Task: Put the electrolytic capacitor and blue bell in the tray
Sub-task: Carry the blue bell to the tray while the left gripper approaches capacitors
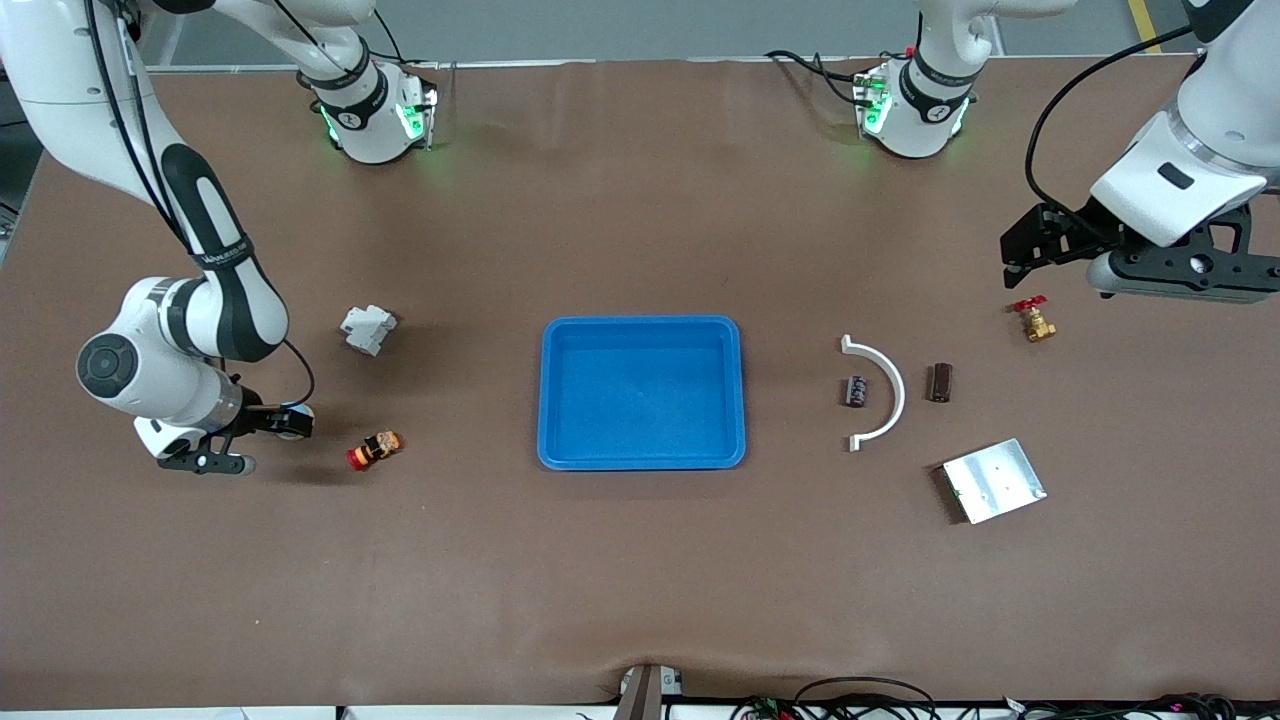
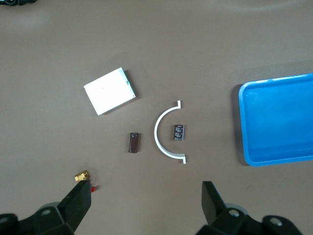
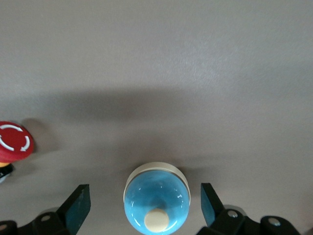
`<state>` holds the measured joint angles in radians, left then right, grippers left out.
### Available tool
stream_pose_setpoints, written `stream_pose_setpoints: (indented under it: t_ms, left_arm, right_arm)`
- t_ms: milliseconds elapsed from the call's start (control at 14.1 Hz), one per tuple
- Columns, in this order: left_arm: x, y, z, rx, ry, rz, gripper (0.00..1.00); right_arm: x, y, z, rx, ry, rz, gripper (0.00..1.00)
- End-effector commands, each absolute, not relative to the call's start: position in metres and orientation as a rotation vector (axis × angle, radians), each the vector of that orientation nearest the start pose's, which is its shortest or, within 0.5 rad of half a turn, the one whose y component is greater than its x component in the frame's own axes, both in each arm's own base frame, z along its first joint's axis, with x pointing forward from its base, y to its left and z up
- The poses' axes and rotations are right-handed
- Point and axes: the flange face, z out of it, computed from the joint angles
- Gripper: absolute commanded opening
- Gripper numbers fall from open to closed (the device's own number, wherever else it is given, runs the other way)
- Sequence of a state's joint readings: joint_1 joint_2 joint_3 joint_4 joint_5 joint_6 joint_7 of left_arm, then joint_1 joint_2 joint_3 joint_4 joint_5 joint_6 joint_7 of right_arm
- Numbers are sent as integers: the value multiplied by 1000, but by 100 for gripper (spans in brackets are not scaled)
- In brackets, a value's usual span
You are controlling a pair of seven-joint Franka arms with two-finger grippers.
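Bell [image 3: 156, 199] sits on the desk [image 1: 640, 560] at the right arm's end, between our right gripper's [image 3: 145, 205] wide-apart fingers; we should squeeze gently, centred; left gripper [image 2: 146, 208], fingers apart, waits above the valve [image 1: 1035, 321]; tray [image 1: 642, 458] is empty.

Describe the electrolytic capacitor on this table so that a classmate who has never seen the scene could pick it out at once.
Start at the blue tray in the middle of the table and go toward the left arm's end until you meet the white curved bracket. The electrolytic capacitor lies inside its curve, on the tray's side. It is a short dark cylinder with pale printing, whereas the brown block outside the curve is plain.
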<state>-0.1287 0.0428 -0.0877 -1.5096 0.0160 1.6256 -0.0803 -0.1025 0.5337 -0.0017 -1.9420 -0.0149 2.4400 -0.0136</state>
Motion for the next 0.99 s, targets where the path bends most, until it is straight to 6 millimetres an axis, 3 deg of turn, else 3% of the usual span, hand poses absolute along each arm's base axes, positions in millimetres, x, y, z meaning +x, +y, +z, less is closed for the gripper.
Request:
stream_pose_setpoints:
  t_ms: [0,284,638,709,922]
  left_arm:
    - [558,-124,641,-3140,197,-121,100]
    - [555,-140,641,-3132,247,-125,100]
    - [552,-139,612,-3116,272,-29,100]
    - [551,-139,604,-3111,274,-1,100]
    - [548,-133,583,-3102,282,63,100]
  right_arm:
    - [608,-64,195,-3139,103,87,100]
    - [602,-63,179,-3137,90,123,100]
    - [602,-63,177,-3137,88,123,100]
    - [602,-64,177,-3137,90,123,93]
    - [603,-63,179,-3137,90,121,52]
